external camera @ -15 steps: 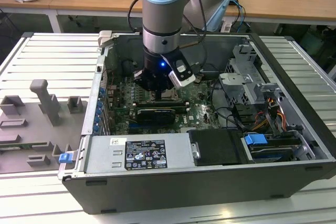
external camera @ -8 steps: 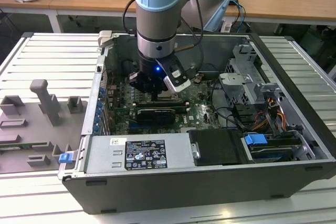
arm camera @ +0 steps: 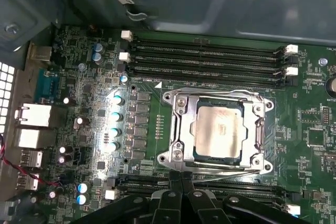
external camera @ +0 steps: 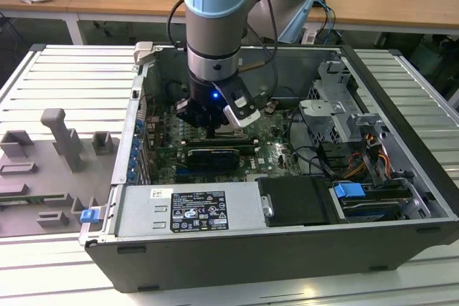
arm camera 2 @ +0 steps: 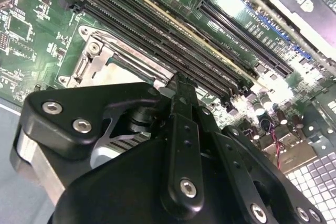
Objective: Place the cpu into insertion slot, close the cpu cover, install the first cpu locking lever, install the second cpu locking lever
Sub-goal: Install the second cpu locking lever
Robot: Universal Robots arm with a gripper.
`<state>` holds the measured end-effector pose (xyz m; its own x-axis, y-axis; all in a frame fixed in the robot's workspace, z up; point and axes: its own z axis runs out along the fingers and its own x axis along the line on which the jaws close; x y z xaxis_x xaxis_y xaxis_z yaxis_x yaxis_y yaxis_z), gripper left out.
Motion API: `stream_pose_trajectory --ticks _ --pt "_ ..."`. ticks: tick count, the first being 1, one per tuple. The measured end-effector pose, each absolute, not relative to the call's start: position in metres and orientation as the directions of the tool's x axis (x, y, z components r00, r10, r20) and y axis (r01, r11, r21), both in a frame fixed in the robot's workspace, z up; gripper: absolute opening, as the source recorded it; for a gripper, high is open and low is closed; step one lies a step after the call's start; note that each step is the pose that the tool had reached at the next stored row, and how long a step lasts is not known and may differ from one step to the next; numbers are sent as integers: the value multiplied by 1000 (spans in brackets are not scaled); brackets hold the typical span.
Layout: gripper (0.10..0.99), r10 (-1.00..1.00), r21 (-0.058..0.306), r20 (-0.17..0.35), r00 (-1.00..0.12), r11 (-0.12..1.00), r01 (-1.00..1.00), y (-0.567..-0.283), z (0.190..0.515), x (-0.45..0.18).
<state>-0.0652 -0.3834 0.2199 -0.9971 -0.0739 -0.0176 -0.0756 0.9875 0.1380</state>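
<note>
In the first wrist view the cpu (arm camera: 218, 129) lies flat in the insertion slot (arm camera: 167, 157) on the green board. The cpu cover (arm camera: 181, 124) is folded down over it, and its window frames the silver top. A thin wire lever (arm camera: 231, 170) runs along the socket's edge on the gripper's side. My gripper (arm camera: 181, 176) is shut, its two narrow fingertips pressed together right at that edge, beside the lever. The second wrist view shows the fingers (arm camera 2: 181, 93) ending at the socket's metal frame (arm camera 2: 97, 59). In the exterior view the gripper (external camera: 214, 128) reaches down into the open computer case.
Long black memory slots (arm camera: 210, 56) flank the socket on two sides. A black graphics card (external camera: 211, 155), a power supply (external camera: 193, 209), a drive cage (external camera: 337, 112) and loose cables (external camera: 308, 155) crowd the case. Capacitors (arm camera: 116, 114) stand beside the socket.
</note>
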Motion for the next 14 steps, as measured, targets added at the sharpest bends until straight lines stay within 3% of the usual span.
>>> stream_pose_trajectory --ticks 14 --pt "106 -73 160 -20 -997 984 -76 -389 207 -70"
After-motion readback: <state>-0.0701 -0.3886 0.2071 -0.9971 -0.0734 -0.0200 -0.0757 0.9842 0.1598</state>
